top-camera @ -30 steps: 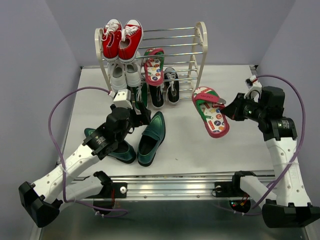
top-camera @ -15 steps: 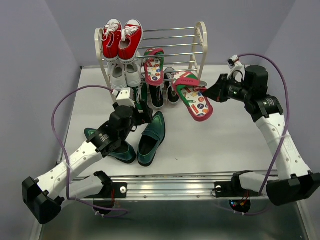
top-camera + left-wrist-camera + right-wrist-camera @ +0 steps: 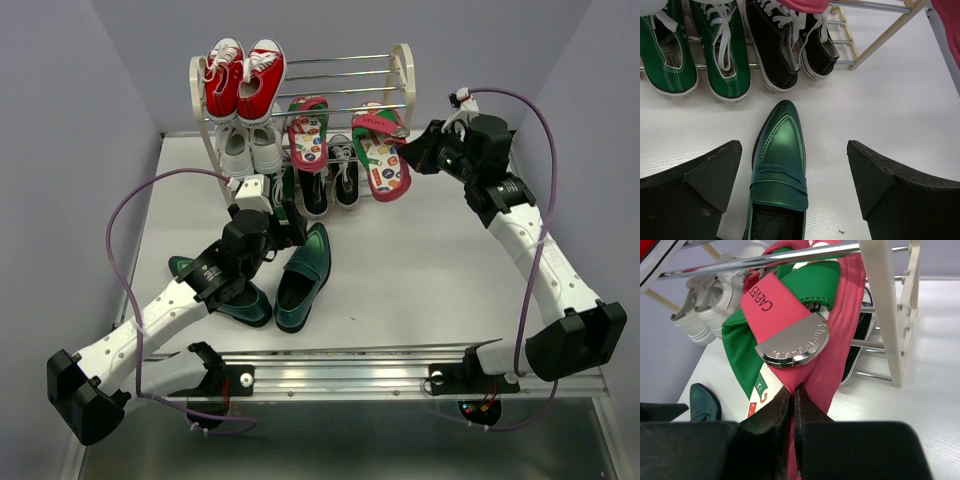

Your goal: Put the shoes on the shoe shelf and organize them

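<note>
Nearest, the left gripper [image 3: 795, 172] hangs spread wide over a green loafer [image 3: 779, 165], with bare table [image 3: 880, 115] open toward 3 o'clock. Its wrist view shows green sneakers [image 3: 715, 55] beside the black sneakers [image 3: 775, 45]. Farther off, at 1 o'clock, the right gripper [image 3: 792, 405] pinches the red flip-flop [image 3: 785, 310] at the shoe shelf [image 3: 883, 310] rods.

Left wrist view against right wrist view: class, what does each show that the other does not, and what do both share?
Only the left wrist view: two green sneakers, and the open left hand above a green loafer.
Only the right wrist view: white sneakers, and the right hand shut on a flip-flop at the shelf rods.
Both: the shelf, with its cream frame and chrome rods, and a green loafer on the table.
</note>
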Available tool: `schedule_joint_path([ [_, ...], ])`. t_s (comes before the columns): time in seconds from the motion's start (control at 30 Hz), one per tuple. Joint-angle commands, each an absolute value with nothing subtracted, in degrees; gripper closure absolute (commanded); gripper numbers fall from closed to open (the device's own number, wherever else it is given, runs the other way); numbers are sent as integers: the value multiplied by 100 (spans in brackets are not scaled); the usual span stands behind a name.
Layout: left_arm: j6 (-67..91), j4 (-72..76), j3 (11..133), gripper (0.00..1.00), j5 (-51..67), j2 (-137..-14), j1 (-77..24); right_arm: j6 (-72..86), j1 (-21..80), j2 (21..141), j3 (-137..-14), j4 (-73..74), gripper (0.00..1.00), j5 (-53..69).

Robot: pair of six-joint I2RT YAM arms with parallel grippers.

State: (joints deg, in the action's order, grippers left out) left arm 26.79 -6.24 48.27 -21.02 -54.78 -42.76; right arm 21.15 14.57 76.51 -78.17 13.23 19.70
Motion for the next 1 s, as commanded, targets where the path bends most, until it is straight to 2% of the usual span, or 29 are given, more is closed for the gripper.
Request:
schedule_joint_path([
  [0.0,2575,-448,5124,1,-2197,-5484,-4315,2250,1617,7620,-7980,62,99,1609],
  [0.6,2558,-396,5133,1,-2118,-5370,-4315,2320,2416,8042,-7568,-1282,99,238],
  [0.8,2505,-518,5089,1,-2214,-5265,-4315,2330,2654,8200,-7173,-2494,99,-420],
  [0.97,2496,-484,5001,1,-2285,-5124,-4315,2154,2760,8551,-7453,-2760,99,-694],
])
